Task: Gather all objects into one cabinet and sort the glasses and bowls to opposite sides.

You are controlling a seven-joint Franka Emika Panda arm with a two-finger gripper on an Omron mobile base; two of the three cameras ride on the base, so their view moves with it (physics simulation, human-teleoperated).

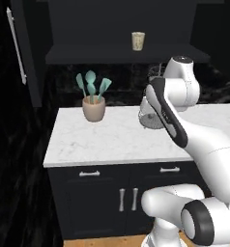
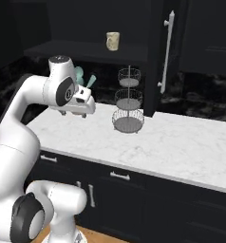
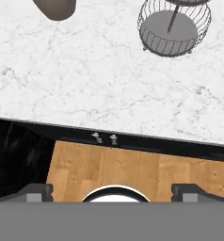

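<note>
Wire tiered stand beside utensil pot

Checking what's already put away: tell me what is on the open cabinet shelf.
On the dark shelf one speckled tan cup stands upright, alone on the lit part. The shelf's far ends are in shadow, and the door covers one end, so anything there cannot be told.

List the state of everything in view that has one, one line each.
cabinet door: swung open, bar handle facing out.
speckled tan cup: upright on the open cabinet shelf.
utensil pot: upright on the counter, teal utensils standing in it.
wire tiered stand: upright on the counter, trays empty.
tool: open, holding nothing, pointing down above the counter edge.
base cabinet doors: closed.
</note>
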